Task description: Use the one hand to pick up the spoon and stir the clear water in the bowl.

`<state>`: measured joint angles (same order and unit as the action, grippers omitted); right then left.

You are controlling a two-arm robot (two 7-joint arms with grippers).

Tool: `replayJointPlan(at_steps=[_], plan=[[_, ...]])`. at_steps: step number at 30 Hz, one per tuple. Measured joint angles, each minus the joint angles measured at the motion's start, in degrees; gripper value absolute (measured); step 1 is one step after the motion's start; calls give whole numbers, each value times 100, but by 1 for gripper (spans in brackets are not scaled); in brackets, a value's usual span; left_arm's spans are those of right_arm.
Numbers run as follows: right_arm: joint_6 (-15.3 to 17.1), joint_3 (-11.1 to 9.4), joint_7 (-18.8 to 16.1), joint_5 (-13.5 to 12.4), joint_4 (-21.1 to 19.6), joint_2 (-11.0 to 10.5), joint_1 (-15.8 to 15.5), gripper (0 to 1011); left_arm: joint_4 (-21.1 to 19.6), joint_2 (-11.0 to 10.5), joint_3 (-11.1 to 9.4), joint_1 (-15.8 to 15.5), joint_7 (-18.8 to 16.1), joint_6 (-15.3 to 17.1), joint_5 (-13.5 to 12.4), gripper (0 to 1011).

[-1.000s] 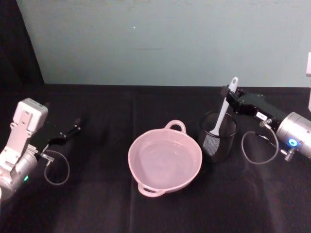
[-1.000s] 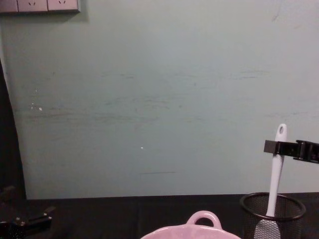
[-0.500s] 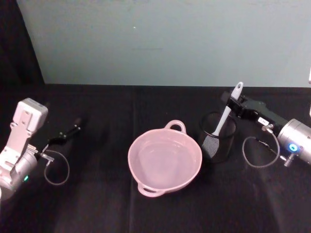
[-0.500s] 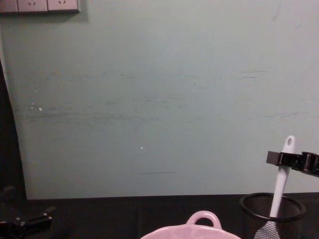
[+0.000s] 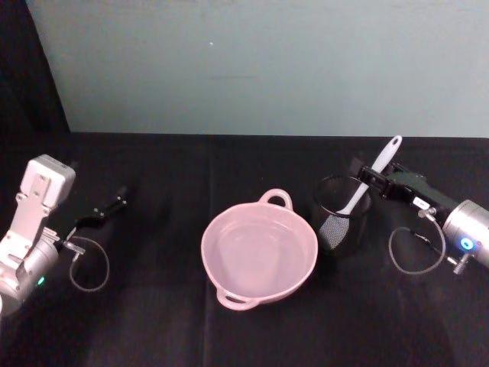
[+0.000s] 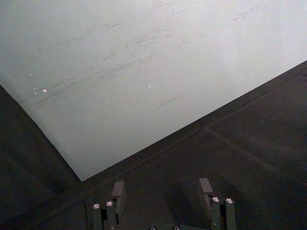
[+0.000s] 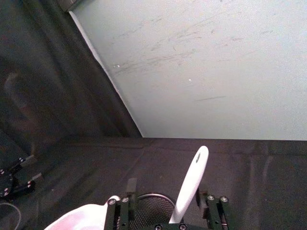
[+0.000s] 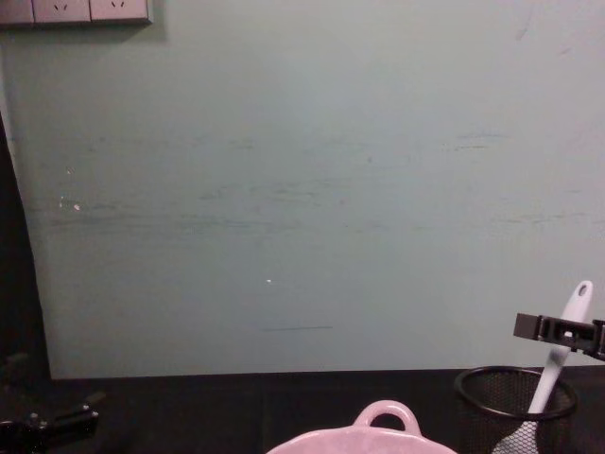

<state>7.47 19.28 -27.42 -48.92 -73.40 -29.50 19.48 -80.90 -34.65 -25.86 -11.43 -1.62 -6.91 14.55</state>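
Black cloth: covers table point(image 5: 153, 306); pale green wall point(image 5: 252, 61) behind.
bowl: point(image 5: 259, 251) pink, centre of table, clear water inside, loop handle on far rim; near handle toward robot. Rim top also in chest view point(image 8: 386, 416).
cup: point(image 5: 341, 213) black wire mesh, upright, just right of bowl, apart from it. Chest view point(image 8: 510, 402) lower right.
spoon: point(image 5: 370, 177) white, head down in cup, handle leaning out to the right and away over cup's rim. Hole at handle tip. Chest view point(image 8: 560, 350); right wrist view point(image 7: 190, 184), handle rising between the fingers.
right gripper: point(image 5: 374, 180) black, reaching in from right, at spoon's upper handle above cup's right rim. Fingers point(image 7: 125, 199) either side of handle with gaps showing in wrist view, so parted, not clamped. Whether one finger touches handle: can't tell. Silver arm section point(image 5: 467, 229) at right edge.
left gripper: point(image 5: 114, 205) far left, low over the cloth, well apart from bowl, idle. Fingers point(image 6: 118, 191) spread wide, holding nothing.
sockets: point(image 8: 76, 11) white, upper left of wall in chest view.
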Motion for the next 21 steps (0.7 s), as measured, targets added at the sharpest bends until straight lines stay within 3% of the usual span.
replayJointPlan(at_steps=[7,10,12,16,19,21], plan=[[-13,-13,180,72,-195,-99,-142,916,0,0,0,0,0,0,0,1005],[1,-71,429,203,-535,-257,-351,1002,0,0,0,0,0,0,0,1005],[15,-103,582,307,-754,-360,-475,1002,0,0,0,0,0,0,0,1005],[64,-234,1066,692,-1350,-661,-832,1002,0,0,0,0,0,0,0,1005],[107,-262,1349,982,-1567,-806,-946,1003,0,0,0,0,0,0,0,1005],[174,-250,1666,1336,-1678,-905,-987,1003,0,0,0,0,0,0,0,1005]])
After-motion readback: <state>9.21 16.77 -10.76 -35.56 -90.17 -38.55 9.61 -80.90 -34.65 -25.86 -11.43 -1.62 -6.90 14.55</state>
